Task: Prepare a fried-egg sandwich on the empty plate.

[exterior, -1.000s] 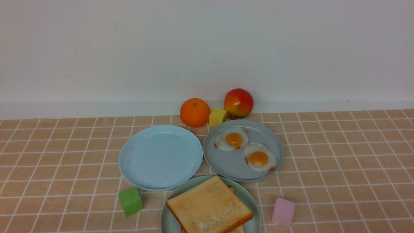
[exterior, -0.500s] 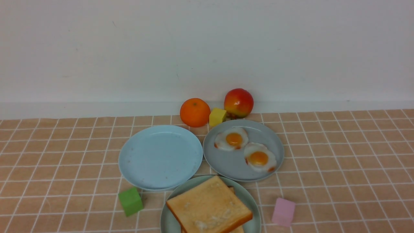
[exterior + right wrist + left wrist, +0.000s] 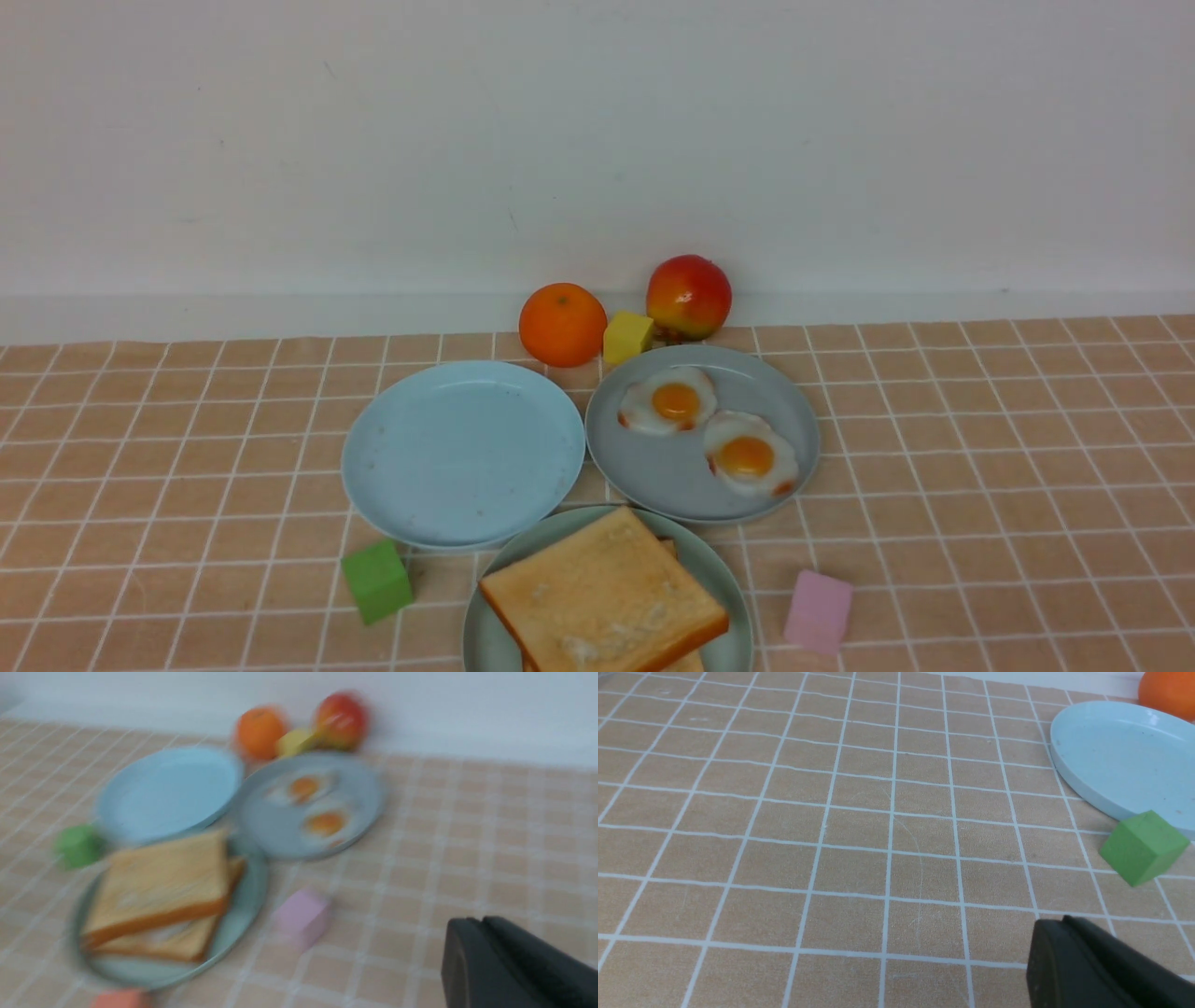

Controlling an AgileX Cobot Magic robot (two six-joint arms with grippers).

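Nothing is being stacked yet: the job is sitting at its first step, fetching a toast slice. The two toast slices (image 3: pixel 602 597) are lying one on the other on the green plate (image 3: pixel 724 579) at the worktop's near edge. The two eggs (image 3: pixel 709 431) are resting on the grey plate (image 3: pixel 794 401) behind it. The empty plate (image 3: pixel 462 453), light blue, is sitting just left of the grey one, near the worktop's middle.

The left gripper (image 3: pixel 1057 938) is hovering near the green cube (image 3: pixel 1141 847), jaws pressed together and holding nothing. The right gripper (image 3: pixel 472 933) is hanging near the pink cube (image 3: pixel 302 915); its jaws are nearly closed, and nothing is showing between them.

Next, I judge, a gripper is needing to spread its jaws and pinch the top slice by an edge. No writing or brand is showing anywhere.
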